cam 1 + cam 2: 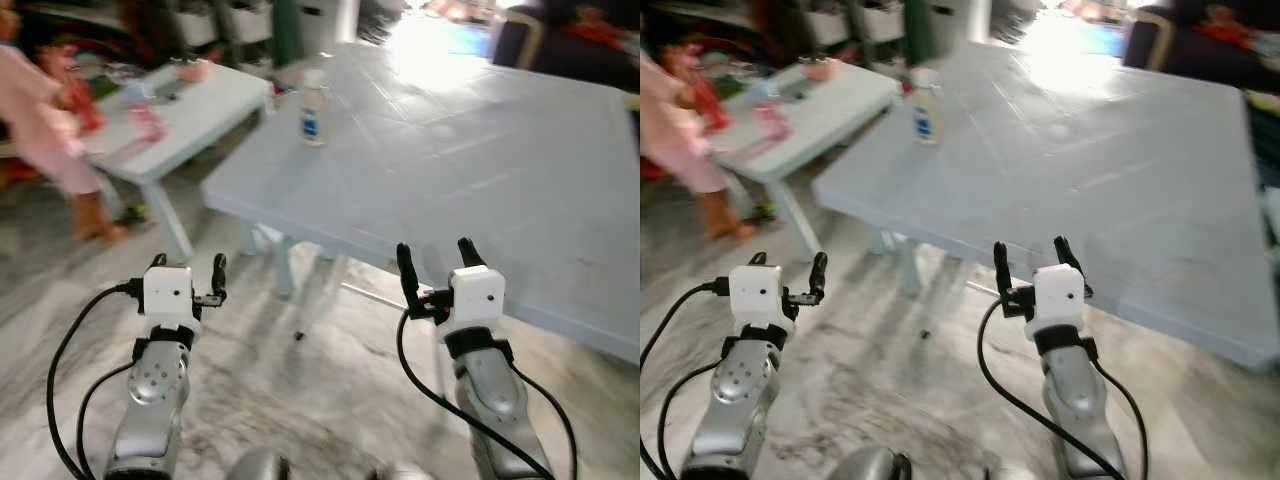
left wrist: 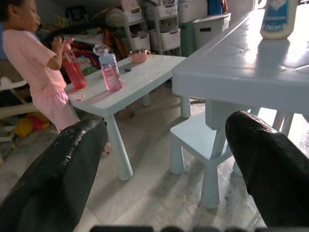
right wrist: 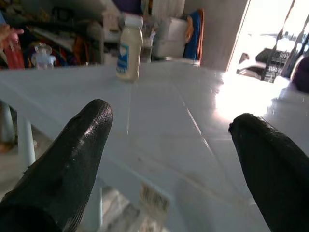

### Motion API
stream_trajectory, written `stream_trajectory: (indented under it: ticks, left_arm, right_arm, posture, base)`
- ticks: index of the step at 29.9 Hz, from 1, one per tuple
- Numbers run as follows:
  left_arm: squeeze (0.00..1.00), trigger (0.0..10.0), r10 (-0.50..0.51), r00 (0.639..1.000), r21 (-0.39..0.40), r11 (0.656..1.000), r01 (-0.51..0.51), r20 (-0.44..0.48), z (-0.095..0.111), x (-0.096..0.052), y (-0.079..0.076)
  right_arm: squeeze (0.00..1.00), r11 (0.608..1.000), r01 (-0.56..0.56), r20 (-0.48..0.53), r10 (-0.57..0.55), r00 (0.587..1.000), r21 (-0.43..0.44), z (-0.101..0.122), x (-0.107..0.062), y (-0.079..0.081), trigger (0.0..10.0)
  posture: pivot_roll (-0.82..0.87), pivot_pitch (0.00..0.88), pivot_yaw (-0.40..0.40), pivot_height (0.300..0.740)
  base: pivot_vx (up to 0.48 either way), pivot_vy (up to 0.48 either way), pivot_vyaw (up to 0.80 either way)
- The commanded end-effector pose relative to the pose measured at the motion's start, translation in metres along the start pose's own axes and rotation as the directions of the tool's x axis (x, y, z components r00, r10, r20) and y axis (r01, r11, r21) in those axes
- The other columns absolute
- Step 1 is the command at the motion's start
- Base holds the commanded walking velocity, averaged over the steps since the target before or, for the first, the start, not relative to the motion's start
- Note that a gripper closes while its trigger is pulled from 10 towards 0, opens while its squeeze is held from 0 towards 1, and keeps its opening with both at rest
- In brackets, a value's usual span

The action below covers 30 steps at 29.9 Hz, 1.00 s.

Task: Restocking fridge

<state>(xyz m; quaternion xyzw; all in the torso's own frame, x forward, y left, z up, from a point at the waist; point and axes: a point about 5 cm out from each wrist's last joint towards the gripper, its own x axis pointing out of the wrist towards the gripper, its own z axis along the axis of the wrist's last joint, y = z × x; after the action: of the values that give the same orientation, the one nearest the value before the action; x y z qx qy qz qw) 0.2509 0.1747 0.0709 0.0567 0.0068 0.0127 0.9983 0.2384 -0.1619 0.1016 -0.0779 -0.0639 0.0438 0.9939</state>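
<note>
I have both arms raised in front of me and nothing picked up. The left gripper [image 1: 187,272] hovers over the floor at about 8 o'clock in my head view, fingers spread apart with nothing between them; the right gripper [image 1: 436,260] sits at about 5 o'clock, just at the near edge of the big table [image 1: 520,190], fingers likewise wide apart and bare. The one thing I take to be stock, a white bottle [image 1: 314,108] with a blue label, stands upright near the far left corner of that table, at roughly 12 o'clock and well apart from either gripper. At 10 o'clock there is a small table [image 1: 190,115] with a pink bottle [image 2: 110,71] on it, and a person [image 1: 45,120] in pink stands beside it, holding the top of a red bottle [image 2: 75,72] that rests on the small table. The head views are blurred, so I judge I am walking. No fridge is visible to me, so the task looks barely begun: I have yet to reach the bottle, grasp it, and carry it off to the fridge.
</note>
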Motion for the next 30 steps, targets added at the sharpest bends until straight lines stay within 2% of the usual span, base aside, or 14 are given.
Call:
stream_trajectory:
  ticks: [1, 6, 15, 23, 30]
  left_arm:
    - [0.00, 10.0, 0.000, 1.000, 0.017, 1.000, 0.000, 0.016, 0.0037, 0.0032, 0.0020]
    - [0.00, 10.0, -0.010, 1.000, 0.016, 1.000, 0.010, 0.023, 0.0052, 0.0048, 0.0002]
    - [0.00, 10.0, -0.024, 0.999, 0.013, 1.000, 0.024, 0.027, 0.0059, 0.0066, -0.0045]
    - [0.00, 10.0, -0.026, 0.999, 0.007, 1.000, 0.026, 0.033, 0.0079, 0.0094, -0.0066]
    - [0.00, 10.0, -0.029, 0.999, 0.006, 1.000, 0.028, 0.039, 0.0088, 0.0098, -0.0071]
  right_arm:
    - [0.00, 1.000, 0.002, 0.010, -0.002, 1.000, 0.013, 0.0032, 0.0005, 0.0008, 10.0]
    - [0.00, 1.000, 0.002, 0.013, -0.002, 1.000, 0.018, 0.0034, 0.0005, 0.0016, 10.0]
    - [0.00, 1.000, 0.006, 0.010, -0.006, 1.000, 0.016, 0.0024, 0.0008, 0.0017, 10.0]
    - [0.00, 1.000, -0.004, 0.002, 0.004, 1.000, -0.020, 0.0006, 0.0032, 0.0030, 10.0]
    - [0.00, 0.997, 0.051, 0.021, -0.050, 0.999, -0.062, 0.0034, 0.0098, -0.0024, 10.0]
  posture:
    - [-0.01, 0.059, 0.044, 0.740]
    - [-0.01, 0.060, 0.047, 0.740]
    - [-0.01, 0.060, 0.050, 0.740]
    - [-0.01, 0.060, 0.049, 0.740]
    - [-0.01, 0.063, 0.047, 0.740]
  base:
    - [0.480, 0.000, 0.80]
    - [0.480, 0.000, 0.79]
    - [0.480, 0.000, 0.00]
    - [0.480, 0.000, 0.00]
    - [0.480, 0.000, 0.00]
